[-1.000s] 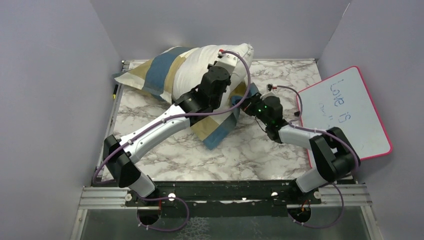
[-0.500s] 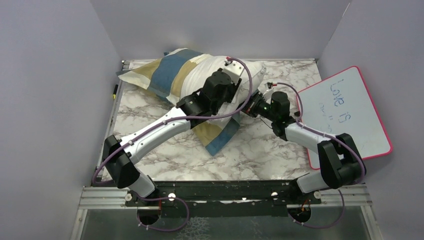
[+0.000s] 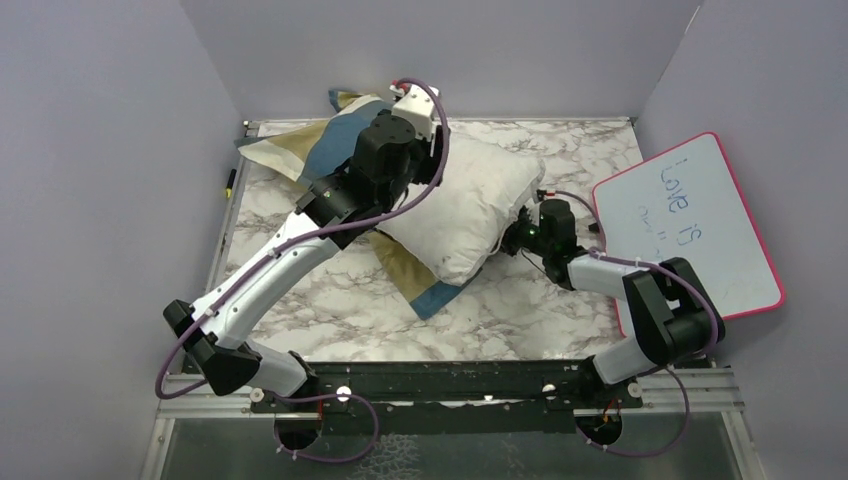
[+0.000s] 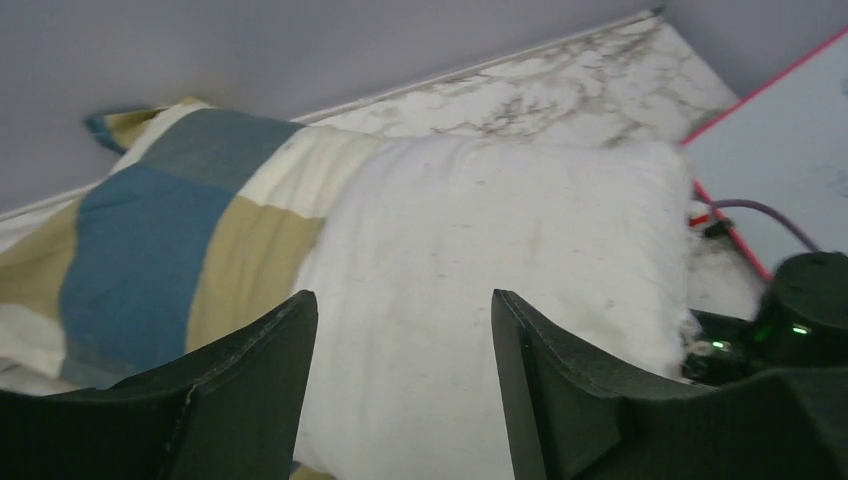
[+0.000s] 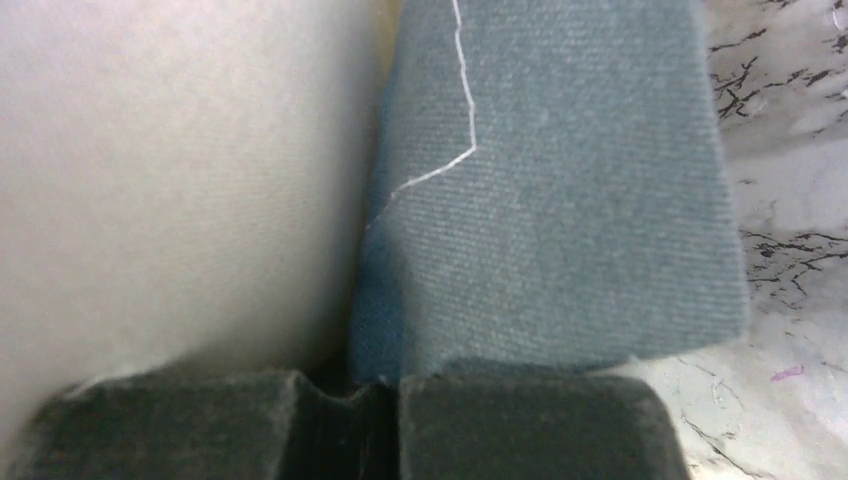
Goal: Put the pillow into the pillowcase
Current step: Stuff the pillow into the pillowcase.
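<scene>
The plump pillow (image 3: pixel 470 210) looked soft and squashy, the pillowcase (image 5: pixel 560 200) limp, best pinched at its edge, where the right gripper (image 5: pixel 390 400) sat clamped; the left gripper (image 4: pixel 400 300) gaped empty.

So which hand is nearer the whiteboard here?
Right. The right hand grips the pillowcase at the pillow's right edge, close to the whiteboard; the left hand is open above the pillow's far left side.

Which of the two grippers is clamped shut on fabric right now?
The right gripper: it is pinched shut on a blue corner of the pillowcase beside the pillow. The left gripper hangs open above the pillow, holding nothing.
</scene>
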You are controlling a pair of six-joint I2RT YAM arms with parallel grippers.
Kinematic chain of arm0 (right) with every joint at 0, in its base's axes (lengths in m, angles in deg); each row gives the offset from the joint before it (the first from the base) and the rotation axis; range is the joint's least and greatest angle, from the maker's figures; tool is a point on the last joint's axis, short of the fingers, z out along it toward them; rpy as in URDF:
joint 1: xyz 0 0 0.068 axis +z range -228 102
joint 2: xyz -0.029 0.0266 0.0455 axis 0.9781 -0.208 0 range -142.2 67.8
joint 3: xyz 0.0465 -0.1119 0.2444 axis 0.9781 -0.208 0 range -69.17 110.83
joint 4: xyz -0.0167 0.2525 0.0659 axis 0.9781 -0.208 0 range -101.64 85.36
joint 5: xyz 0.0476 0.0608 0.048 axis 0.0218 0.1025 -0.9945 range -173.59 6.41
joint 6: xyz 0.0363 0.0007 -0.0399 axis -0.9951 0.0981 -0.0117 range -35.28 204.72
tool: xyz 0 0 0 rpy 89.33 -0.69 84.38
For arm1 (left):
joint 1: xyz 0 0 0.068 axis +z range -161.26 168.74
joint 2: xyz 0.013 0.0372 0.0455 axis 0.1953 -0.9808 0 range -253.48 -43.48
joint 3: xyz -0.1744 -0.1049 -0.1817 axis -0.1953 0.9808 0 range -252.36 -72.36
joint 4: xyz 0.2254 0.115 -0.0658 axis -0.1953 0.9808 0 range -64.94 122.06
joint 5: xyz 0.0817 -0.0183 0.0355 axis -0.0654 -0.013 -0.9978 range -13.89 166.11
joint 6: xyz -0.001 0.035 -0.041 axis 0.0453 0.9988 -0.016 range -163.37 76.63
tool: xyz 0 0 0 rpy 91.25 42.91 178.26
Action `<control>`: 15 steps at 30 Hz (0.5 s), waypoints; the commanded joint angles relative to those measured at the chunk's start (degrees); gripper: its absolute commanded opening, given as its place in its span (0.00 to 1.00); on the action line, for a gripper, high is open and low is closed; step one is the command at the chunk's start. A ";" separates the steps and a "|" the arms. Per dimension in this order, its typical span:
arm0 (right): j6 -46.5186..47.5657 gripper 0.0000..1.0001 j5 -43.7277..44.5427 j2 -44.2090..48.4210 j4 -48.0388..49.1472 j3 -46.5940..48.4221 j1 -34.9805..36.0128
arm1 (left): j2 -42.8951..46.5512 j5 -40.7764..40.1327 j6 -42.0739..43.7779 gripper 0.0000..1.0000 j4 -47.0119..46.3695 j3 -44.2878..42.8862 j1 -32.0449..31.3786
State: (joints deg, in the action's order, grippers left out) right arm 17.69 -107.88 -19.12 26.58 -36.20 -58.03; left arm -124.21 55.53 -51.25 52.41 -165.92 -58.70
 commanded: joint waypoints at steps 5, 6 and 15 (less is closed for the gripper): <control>-0.75 0.00 -0.10 3.68 7.72 -2.31 -0.50 | -4.88 -3.83 10.67 0.64 5.87 -0.65 12.96; -0.19 0.00 -0.06 4.17 6.86 -2.07 -0.54 | -6.13 -3.20 12.71 0.65 5.87 -0.79 13.77; 5.51 0.00 1.38 6.62 0.08 0.43 -0.53 | -12.09 18.09 17.88 0.72 -4.47 5.63 18.01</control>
State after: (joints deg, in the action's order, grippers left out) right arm 20.10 -107.23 -14.77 26.97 -38.04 -58.25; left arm -135.97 60.28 -37.15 55.23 -164.08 -41.59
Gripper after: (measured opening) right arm 0.012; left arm 0.705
